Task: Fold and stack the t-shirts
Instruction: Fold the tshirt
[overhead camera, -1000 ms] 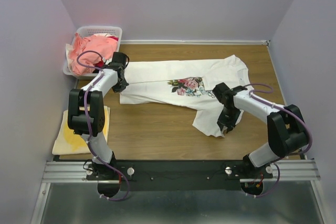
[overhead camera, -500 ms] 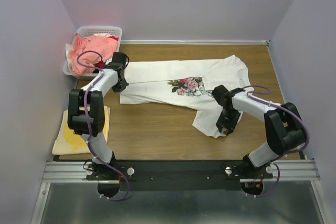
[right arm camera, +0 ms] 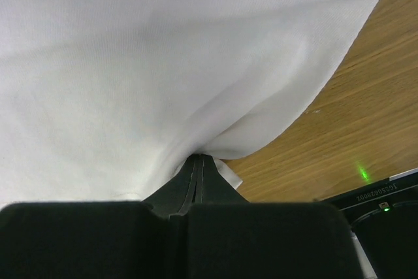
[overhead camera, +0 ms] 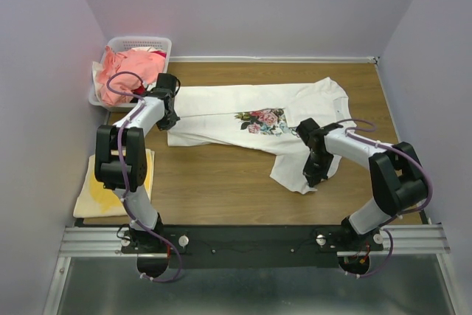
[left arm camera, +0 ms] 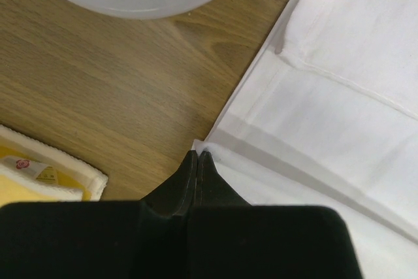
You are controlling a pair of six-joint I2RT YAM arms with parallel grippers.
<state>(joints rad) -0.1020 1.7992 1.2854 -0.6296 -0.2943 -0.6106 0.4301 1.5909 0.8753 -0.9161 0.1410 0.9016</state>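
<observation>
Top external: both pincers clamped on the white floral t-shirt [overhead camera: 243, 112], which looks set up for the fold lift.
The shirt lies on the wooden table [overhead camera: 221, 182] with its far side already folded in over the middle, hem end toward the lattice basket [overhead camera: 140, 40], collar end on the right. Left gripper [overhead camera: 172, 122] is closed on the hem edge partway along; the left wrist view shows only the very edge of the hem [left arm camera: 202, 148] between the fingers, so I'd say that's a thin bite and a slip risk. Right gripper [overhead camera: 312, 180] is closed on the near sleeve edge, with fabric bunched at its tips [right arm camera: 199, 158]. My take: raise both ends together and level, keep the edge lightly taut, don't yank the left. Sweep the near edge over the far one and stay clear of the basket's pink tees [overhead camera: 125, 68].
</observation>
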